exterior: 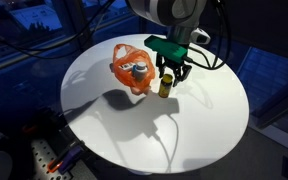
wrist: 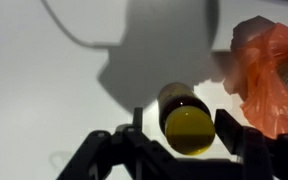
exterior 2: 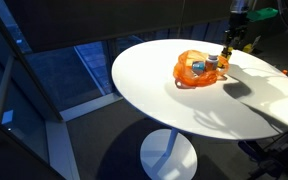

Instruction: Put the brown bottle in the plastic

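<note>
The brown bottle [exterior: 165, 88] with a yellow cap stands upright on the round white table [exterior: 134, 130], just beside the orange plastic bag [exterior: 129, 68]. My gripper [exterior: 171, 76] is lowered over the bottle, with one finger on each side of it. In the wrist view the bottle's cap [wrist: 189, 128] sits between the open fingers [wrist: 184, 132], with a small gap on each side. The bag [wrist: 269, 70] lies close to the right. In an exterior view the bottle [exterior 2: 225, 62] stands at the bag's [exterior 2: 196, 70] far side.
The bag holds a couple of small containers [exterior: 137, 70], one of them blue [exterior 2: 199, 68]. The table edge [exterior 2: 184, 110] curves round. Dark floor and window frames surround it. Cables and equipment lie on the floor [exterior: 44, 155].
</note>
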`<action>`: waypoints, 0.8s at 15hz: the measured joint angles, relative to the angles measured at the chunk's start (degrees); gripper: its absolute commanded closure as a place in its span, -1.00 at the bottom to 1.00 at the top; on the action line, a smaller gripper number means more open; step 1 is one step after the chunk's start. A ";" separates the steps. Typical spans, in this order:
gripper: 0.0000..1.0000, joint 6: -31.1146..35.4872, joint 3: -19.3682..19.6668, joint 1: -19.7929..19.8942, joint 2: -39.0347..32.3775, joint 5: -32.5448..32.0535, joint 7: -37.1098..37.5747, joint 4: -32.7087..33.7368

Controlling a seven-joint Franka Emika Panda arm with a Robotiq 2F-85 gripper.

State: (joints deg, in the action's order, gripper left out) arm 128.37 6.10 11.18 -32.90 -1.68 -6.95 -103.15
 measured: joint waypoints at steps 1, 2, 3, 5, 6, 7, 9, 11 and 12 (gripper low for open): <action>-0.01 0.13 -0.02 -0.02 0.00 0.00 0.00 0.00; 0.17 0.27 -0.03 -0.04 0.01 0.00 0.00 0.00; 0.35 0.44 -0.03 -0.08 0.05 0.00 0.00 0.00; 0.61 0.81 -0.03 -0.23 0.27 0.00 0.03 0.01; 0.61 1.01 -0.03 -0.33 0.41 0.00 0.06 0.01; 0.61 1.21 -0.03 -0.48 0.56 0.00 0.07 0.01; 0.61 1.49 -0.03 -0.86 1.05 0.00 0.08 0.00; 0.61 1.49 -0.04 -1.42 1.93 0.00 0.08 -0.14; 0.61 1.50 -0.05 -1.80 2.54 0.00 0.11 -0.31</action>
State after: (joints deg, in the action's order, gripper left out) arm 129.87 6.05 9.38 -30.36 -1.69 -6.84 -103.46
